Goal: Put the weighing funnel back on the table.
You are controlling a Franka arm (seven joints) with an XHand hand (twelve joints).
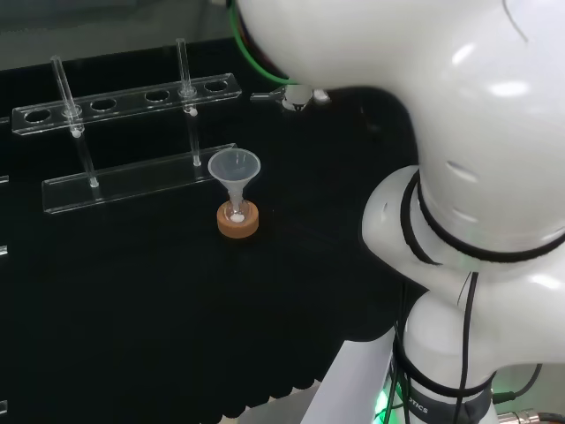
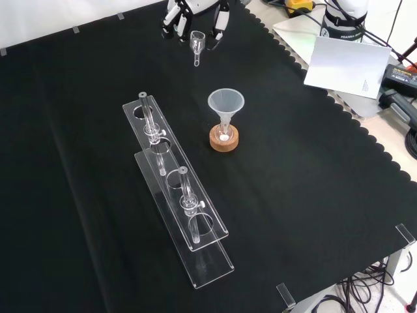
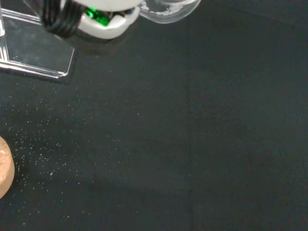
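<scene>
In the front view I see the rack (image 2: 176, 189) nearest, then the funnel (image 2: 226, 103) standing over the cork ring (image 2: 224, 139). Farthest, near the far edge of the surface (image 2: 313, 195), the robot hand (image 2: 173, 18) grips the weighing funnel (image 2: 197, 44) between its fingers.

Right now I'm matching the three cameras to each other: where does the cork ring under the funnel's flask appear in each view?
Head view: cork ring left of centre, just in front of the clear rack.
Front view: right of centre, beside the rack.
Wrist view: a sliver at the picture's edge, near the rack's corner.
Shared landmark: the rack.
</scene>
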